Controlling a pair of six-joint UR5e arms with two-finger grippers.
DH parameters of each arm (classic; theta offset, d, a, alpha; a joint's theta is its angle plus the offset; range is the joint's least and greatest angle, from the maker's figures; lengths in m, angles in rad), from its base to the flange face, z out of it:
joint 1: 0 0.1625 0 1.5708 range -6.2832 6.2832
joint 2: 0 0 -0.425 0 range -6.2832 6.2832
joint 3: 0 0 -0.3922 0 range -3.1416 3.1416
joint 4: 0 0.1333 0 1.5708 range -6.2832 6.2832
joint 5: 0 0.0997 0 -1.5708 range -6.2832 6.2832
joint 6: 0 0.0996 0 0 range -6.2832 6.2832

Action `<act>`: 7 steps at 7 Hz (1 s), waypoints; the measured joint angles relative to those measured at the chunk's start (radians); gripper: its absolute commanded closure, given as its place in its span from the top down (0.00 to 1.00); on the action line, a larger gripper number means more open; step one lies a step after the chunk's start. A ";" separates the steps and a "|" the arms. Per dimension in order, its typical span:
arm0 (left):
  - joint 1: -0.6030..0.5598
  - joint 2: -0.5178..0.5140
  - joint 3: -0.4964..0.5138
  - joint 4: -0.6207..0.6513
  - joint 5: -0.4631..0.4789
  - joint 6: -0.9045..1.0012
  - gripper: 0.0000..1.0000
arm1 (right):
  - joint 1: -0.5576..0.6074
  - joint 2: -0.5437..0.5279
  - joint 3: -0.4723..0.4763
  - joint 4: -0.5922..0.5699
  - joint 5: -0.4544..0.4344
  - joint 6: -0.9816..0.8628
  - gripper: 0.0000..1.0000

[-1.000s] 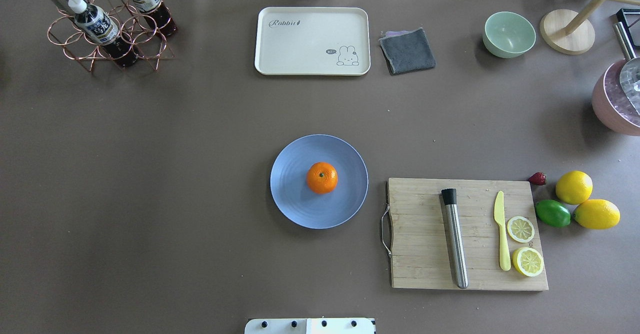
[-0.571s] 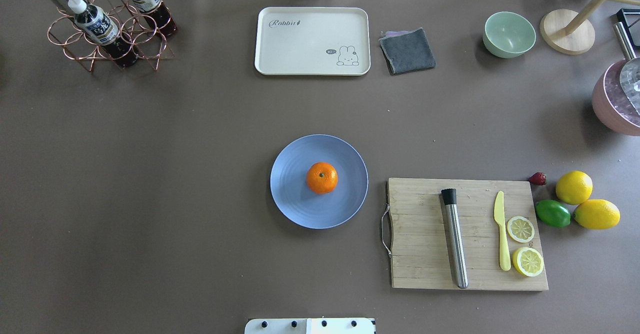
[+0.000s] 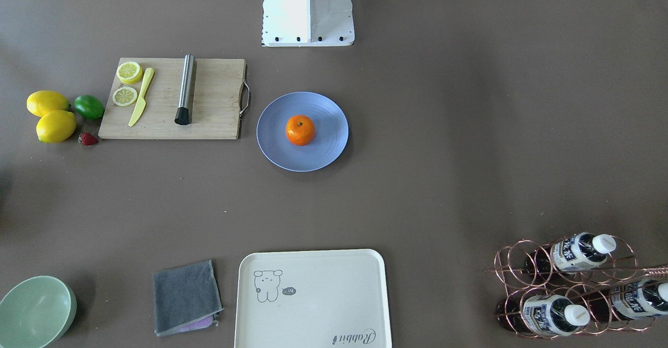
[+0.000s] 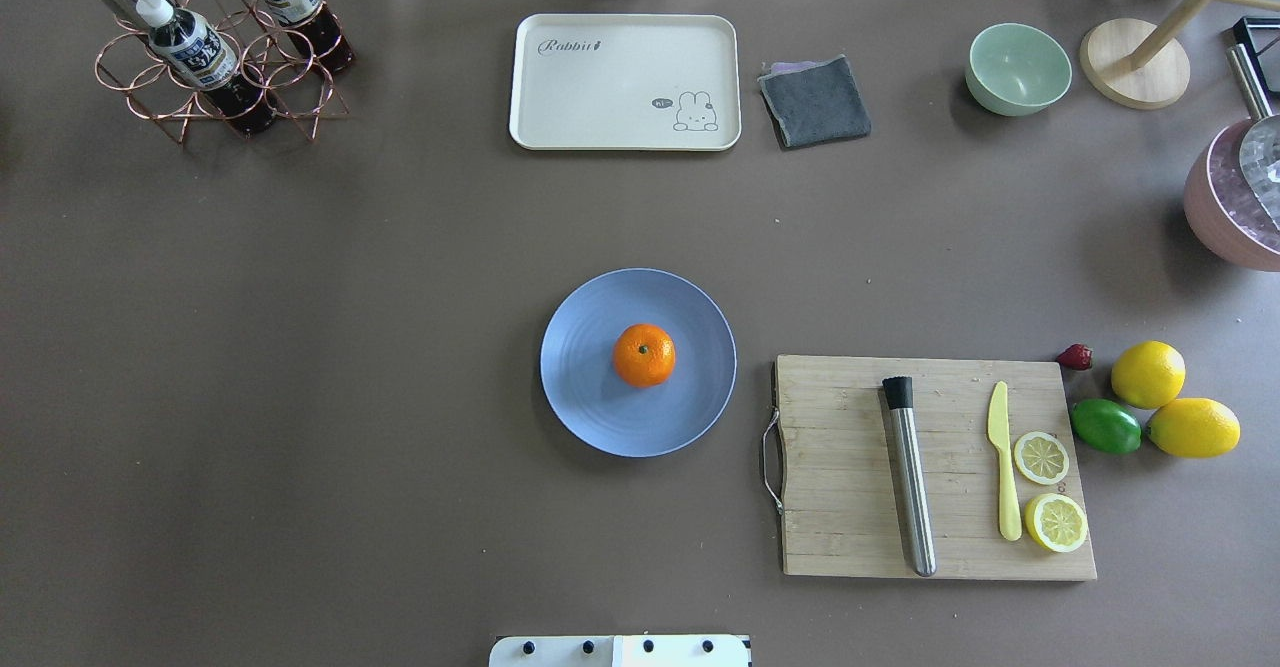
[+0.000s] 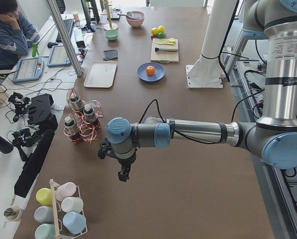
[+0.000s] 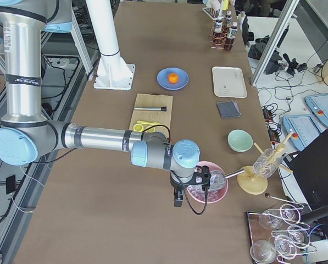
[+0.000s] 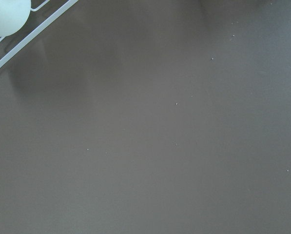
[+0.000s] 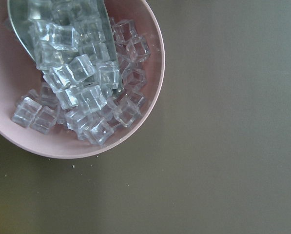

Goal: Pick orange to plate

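Observation:
The orange (image 4: 644, 355) rests stem-up in the middle of the periwinkle-blue plate (image 4: 585, 402), at the table's centre; both also show in the front-facing view, orange (image 3: 300, 130) on plate (image 3: 326, 147). Neither arm reaches into these two views. The left gripper (image 5: 123, 175) hangs over bare table far from the plate, near the bottle rack end. At the opposite end the right gripper (image 6: 178, 198) hovers beside a pink bowl of ice. Only the side views show them, so I cannot tell whether they are open or shut.
Right of the plate lies a wooden cutting board (image 4: 845, 517) with a steel muddler (image 4: 910, 477), a yellow knife and two lemon halves. Lemons (image 4: 1148, 374), a lime and a strawberry sit beyond it. A cream tray (image 4: 600, 87), grey cloth, green bowl (image 4: 1018, 68), bottle rack (image 4: 215, 57) and pink ice bowl (image 8: 135, 131) line the edges.

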 measured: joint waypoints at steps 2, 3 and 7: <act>0.001 0.004 0.020 -0.006 -0.001 0.000 0.98 | 0.000 -0.003 0.002 0.000 0.026 0.000 1.00; 0.000 0.012 0.030 -0.022 -0.001 0.001 0.98 | 0.000 -0.003 0.003 0.000 0.029 0.000 1.00; -0.004 0.039 0.036 -0.087 0.002 0.002 0.98 | 0.000 -0.003 0.004 0.000 0.030 -0.001 1.00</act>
